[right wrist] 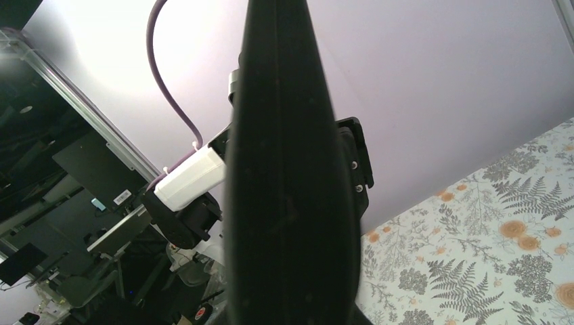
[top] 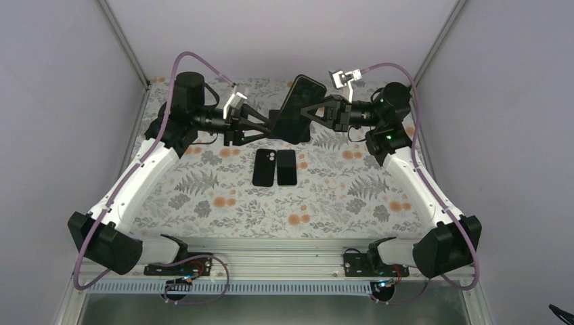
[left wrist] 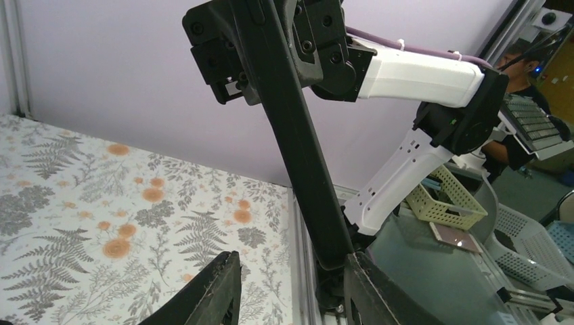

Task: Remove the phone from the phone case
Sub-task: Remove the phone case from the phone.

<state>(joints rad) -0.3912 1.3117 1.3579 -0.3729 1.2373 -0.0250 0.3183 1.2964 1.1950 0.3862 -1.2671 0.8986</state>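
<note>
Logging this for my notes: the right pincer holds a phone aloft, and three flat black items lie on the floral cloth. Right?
Yes, three: the top external view shows one black slab beside a second black slab on the floral cloth, and a third partly hidden behind the held phone. The right pincer does hold the phone up.

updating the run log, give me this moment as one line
state: cased phone held above table | right claw: shut on it | left claw: at its lower end, grip unclear
</note>
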